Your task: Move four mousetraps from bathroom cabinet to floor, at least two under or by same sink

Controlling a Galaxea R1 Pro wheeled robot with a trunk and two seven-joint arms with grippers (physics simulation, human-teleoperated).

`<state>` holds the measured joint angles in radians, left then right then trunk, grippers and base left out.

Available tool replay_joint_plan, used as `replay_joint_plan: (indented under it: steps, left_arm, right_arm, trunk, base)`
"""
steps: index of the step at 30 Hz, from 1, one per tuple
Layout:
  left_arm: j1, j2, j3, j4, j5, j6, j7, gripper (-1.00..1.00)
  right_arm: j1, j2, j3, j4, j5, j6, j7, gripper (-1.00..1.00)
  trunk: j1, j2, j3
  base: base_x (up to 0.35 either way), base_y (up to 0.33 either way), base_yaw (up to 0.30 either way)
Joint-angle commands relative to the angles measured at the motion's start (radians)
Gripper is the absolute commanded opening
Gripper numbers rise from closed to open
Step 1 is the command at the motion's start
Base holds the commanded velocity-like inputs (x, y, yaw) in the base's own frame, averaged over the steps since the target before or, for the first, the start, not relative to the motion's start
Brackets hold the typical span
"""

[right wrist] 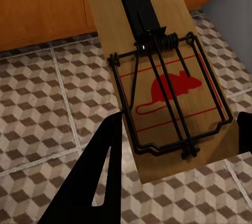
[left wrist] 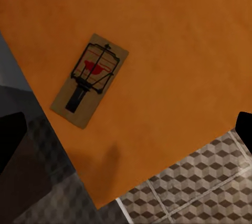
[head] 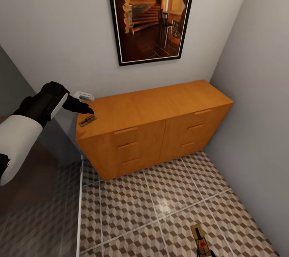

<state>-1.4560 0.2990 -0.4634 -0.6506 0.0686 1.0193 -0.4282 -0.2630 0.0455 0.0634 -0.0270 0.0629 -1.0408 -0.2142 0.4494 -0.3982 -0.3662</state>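
Note:
The orange-brown cabinet (head: 160,104) stands against the far wall with its drawers closed. One mousetrap (head: 87,120) (left wrist: 89,80) lies flat on its top near the left front corner. My left gripper (head: 82,106) (left wrist: 126,129) hovers just above that corner, open wide and holding nothing. A second mousetrap (right wrist: 168,77) (head: 202,241) is held low over the cube-patterned bathroom floor (head: 132,209) in front of the cabinet. My right gripper (right wrist: 180,119) is shut on it, one black finger at each long side. The sink is out of view.
A framed picture (head: 150,12) hangs above the cabinet. A grey wall (head: 257,88) closes the right side, and a dark glass panel runs along the left. A small white object (head: 84,96) sits behind the left gripper at the cabinet's left end.

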Motion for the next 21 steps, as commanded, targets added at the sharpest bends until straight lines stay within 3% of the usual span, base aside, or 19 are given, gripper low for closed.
replay_joint_plan:
  steps: [1,21]
  left_arm:
    - [-0.001,0.002,-0.006,-0.001,0.007,0.003,0.002,1.0]
    - [-0.001,0.002,-0.006,0.0,0.007,0.003,0.002,1.0]
  right_arm:
    - [-0.001,0.0,0.006,0.001,0.005,-0.002,-0.01,-1.0]
    - [-0.001,0.0,0.006,0.001,0.006,-0.002,-0.01,-1.0]
  trunk:
    - [0.001,-0.002,-0.002]
    - [0.001,-0.002,-0.002]
  base:
    - [0.021,0.0,0.0]
    - [0.001,0.0,0.0]
